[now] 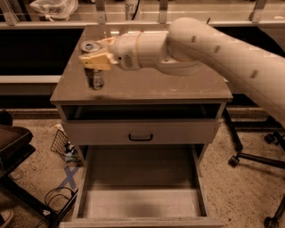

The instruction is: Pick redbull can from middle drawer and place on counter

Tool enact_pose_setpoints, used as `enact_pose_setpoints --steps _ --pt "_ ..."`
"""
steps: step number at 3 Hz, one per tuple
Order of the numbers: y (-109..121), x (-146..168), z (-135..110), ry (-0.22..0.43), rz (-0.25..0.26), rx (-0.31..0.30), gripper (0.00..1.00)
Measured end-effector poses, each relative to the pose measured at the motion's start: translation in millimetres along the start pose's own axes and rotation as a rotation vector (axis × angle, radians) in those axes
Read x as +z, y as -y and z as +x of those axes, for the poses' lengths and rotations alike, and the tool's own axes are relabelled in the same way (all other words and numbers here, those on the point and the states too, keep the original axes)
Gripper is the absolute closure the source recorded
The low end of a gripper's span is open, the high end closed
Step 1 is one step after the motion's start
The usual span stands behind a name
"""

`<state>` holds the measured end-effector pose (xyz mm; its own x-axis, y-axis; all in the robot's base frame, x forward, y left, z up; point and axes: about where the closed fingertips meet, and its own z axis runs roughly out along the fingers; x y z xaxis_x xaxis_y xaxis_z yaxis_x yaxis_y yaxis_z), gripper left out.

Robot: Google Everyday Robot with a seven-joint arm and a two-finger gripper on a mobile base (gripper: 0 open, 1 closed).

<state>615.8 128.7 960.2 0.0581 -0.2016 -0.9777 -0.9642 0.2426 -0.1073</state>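
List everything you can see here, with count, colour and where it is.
redbull can: one, dark silvery, upright in the gripper over the counter's left side.
counter: one, glossy grey-brown, cabinet top.
middle drawer: one, pale grey-beige, pulled open at the bottom.
drawer front: one, pale with black handle, under the counter.
plastic bag: one, whitish, top left.
wire basket: one, dark, floor left of cabinet.
arm: one, cream, reaching in from the right.
gripper: one, yellowish, shut on the redbull can.

Office (wheeled chairs (256, 158)); hand (95, 62) holds redbull can (95, 79) over counter (178, 87).
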Motion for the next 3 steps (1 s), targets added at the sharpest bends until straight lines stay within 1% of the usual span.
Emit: enact_pose_setpoints --steps 1,2,3 --pt "9 48 22 -0.011 -0.058 0.044 1.0" --pt "9 49 22 -0.01 -0.058 0.045 1.0" --pt "23 53 24 0.005 -0.031 0.064 1.0"
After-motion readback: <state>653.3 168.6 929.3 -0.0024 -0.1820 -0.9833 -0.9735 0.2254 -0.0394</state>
